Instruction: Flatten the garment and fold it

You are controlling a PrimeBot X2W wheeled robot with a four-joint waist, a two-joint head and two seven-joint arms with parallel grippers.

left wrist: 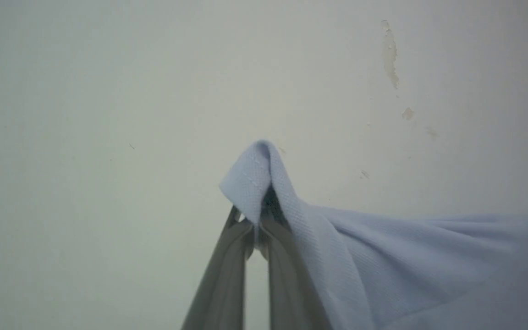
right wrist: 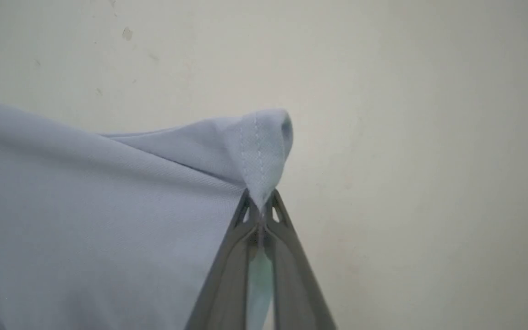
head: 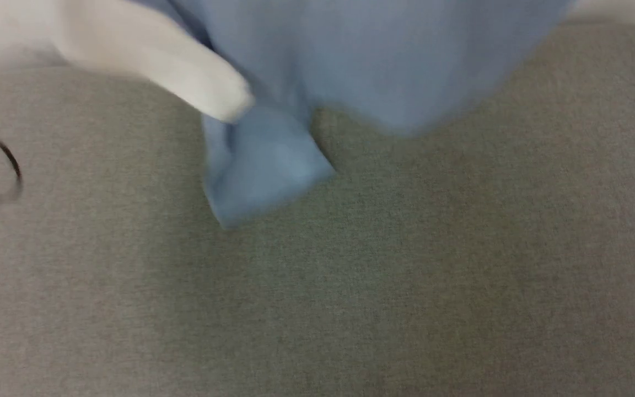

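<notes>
A light blue soft shirt (head: 361, 60) hangs in the air above the grey fabric-covered table (head: 433, 286), held up by two stitched corners. The left tool (left wrist: 257, 227) is pinched tight on one hemmed corner. The right tool (right wrist: 260, 206) is clamped just as firmly on another, and both are raised in front of a pale, scuffed wall (left wrist: 108, 91). Seen from the head, the cloth drapes down with a white sleeve (head: 157, 60) dangling at the left. Its lowest bunched fold reaches the table or nearly so; the blur makes it hard to say which.

I'd judge this to be the flattening step: the shirt is lifted and spread between the arms, not yet laid out. The next move calls for lowering it and drawing it toward the near side, so the hanging edge lands first and the body lies smooth, corners wide apart. There is plenty of bare table in front. A thin dark loop (head: 3, 165) lies near the left edge, well apart from the cloth.
</notes>
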